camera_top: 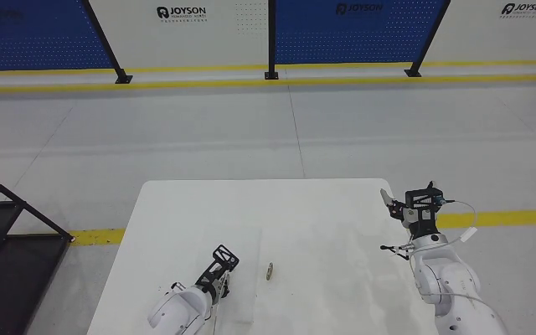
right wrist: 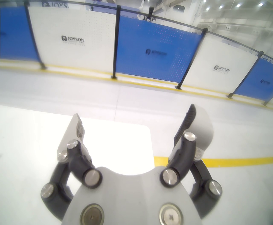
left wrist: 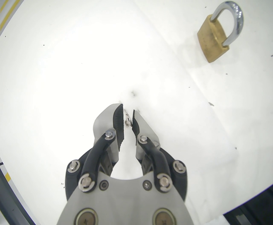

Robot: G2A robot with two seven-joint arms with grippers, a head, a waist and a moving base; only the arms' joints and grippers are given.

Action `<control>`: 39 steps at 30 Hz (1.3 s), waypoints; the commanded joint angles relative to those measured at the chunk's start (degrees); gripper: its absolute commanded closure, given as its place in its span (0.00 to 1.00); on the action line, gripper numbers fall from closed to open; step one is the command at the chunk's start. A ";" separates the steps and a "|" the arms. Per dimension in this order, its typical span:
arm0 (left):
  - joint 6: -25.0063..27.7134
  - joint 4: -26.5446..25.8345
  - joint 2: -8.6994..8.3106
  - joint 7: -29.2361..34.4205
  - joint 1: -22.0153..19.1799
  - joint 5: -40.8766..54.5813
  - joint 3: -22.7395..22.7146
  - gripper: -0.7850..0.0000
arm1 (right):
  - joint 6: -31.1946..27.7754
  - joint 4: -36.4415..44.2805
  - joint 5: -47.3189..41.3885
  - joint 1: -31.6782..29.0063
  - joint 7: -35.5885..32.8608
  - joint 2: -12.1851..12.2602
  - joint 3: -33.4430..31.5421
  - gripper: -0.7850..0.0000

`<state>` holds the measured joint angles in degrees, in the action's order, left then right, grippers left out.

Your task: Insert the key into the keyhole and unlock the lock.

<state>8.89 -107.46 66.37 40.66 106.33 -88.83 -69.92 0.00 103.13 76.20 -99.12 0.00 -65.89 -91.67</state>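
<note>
Brass lock [left wrist: 212,43] well inside table [camera_top: 335,209] edges; left hand [left wrist: 128,111] closing on key [left wrist: 128,121].

I see the lock [left wrist: 213,42] with a dull, scuffed brass body and a glossy chrome shackle [left wrist: 237,20]. The bench [left wrist: 64,64] looks smooth, matt white and lightly smudged. The left end effector [left wrist: 128,111] has brushed metal fingers [left wrist: 102,119] with ribbed black rubber pads [left wrist: 119,123] around the shiny metal key [left wrist: 128,121]. The right end effector [right wrist: 134,114] looks alike.
</note>
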 commanded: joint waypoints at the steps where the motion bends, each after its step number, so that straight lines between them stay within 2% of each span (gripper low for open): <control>1: -0.01 -0.14 -0.03 -0.08 0.13 0.17 -0.13 0.88 | 0.00 0.00 0.00 0.00 0.00 0.00 0.00 0.00; 2: 0.00 -0.19 -0.04 -0.09 0.17 0.21 -0.17 0.95 | 0.00 0.00 0.00 0.00 0.00 0.00 0.00 0.00; 6: -0.03 -0.14 -0.10 -0.20 0.21 0.21 -0.33 1.00 | 0.00 0.00 0.00 0.00 0.00 0.00 0.00 0.00; 12: -0.14 -0.57 -0.17 -0.58 0.45 0.03 -0.47 1.00 | 0.00 0.00 0.00 0.00 0.00 0.00 0.00 0.00; 20: 0.06 -5.29 -0.69 -2.53 3.85 1.16 -3.46 1.00 | 0.00 0.00 0.00 0.00 0.00 0.00 0.00 0.00; 26: 0.37 -7.26 -1.02 -6.30 6.50 4.15 -6.31 1.00 | 0.00 0.00 0.00 0.00 0.00 0.00 0.00 0.00; 30: 0.03 -8.26 -1.16 -11.46 8.48 7.19 -8.66 1.00 | 0.00 0.00 0.00 0.00 0.00 0.00 0.00 0.00; 33: 0.96 -9.41 -1.28 -18.60 10.44 11.70 -11.46 1.00 | 0.00 0.00 0.00 0.00 0.00 0.00 0.00 0.00; 35: 3.11 -9.33 -1.44 -24.07 11.87 15.20 -13.83 1.00 | 0.00 0.00 0.00 0.00 0.00 0.00 0.00 0.00; 39: 13.37 -7.01 -1.78 -37.71 13.68 25.16 -18.44 1.00 | 0.00 0.00 0.00 0.00 0.00 0.00 0.00 0.00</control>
<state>18.43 -115.47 64.67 7.73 119.77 -66.92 -87.04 0.00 103.13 76.20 -99.12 0.00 -65.89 -91.67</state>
